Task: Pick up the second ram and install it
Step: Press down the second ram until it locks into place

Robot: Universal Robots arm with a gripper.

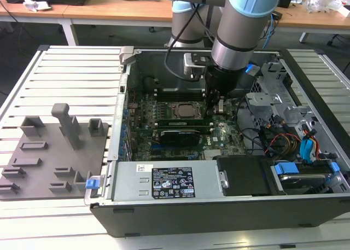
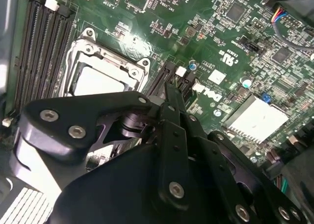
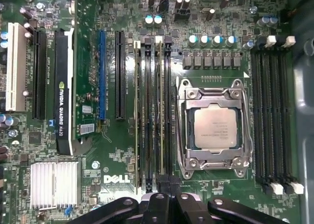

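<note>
The second ram (image 3: pixel 160 111) is a thin green stick seen edge-on, standing in one of the black slots beside the CPU socket (image 3: pixel 216 128). Another thin stick (image 3: pixel 136 111) stands two slots over. My gripper (image 3: pixel 165 182) is shut, and its fingertips meet over the near end of the second ram's slot row. In the exterior view my gripper (image 1: pixel 215 109) reaches down inside the computer case, just to that view's right of the CPU socket (image 1: pixel 183 110). In the second wrist view the black fingers (image 2: pixel 171 116) point down at the slot ends next to the socket.
A black graphics card (image 1: pixel 178 135) lies just in front of the slots. Several empty black slots with white clips (image 3: pixel 270 111) run on the socket's other side. Cables and drive bays (image 1: pixel 295 140) crowd the case's right. A grey fixture tray (image 1: pixel 49 151) sits outside, at the left.
</note>
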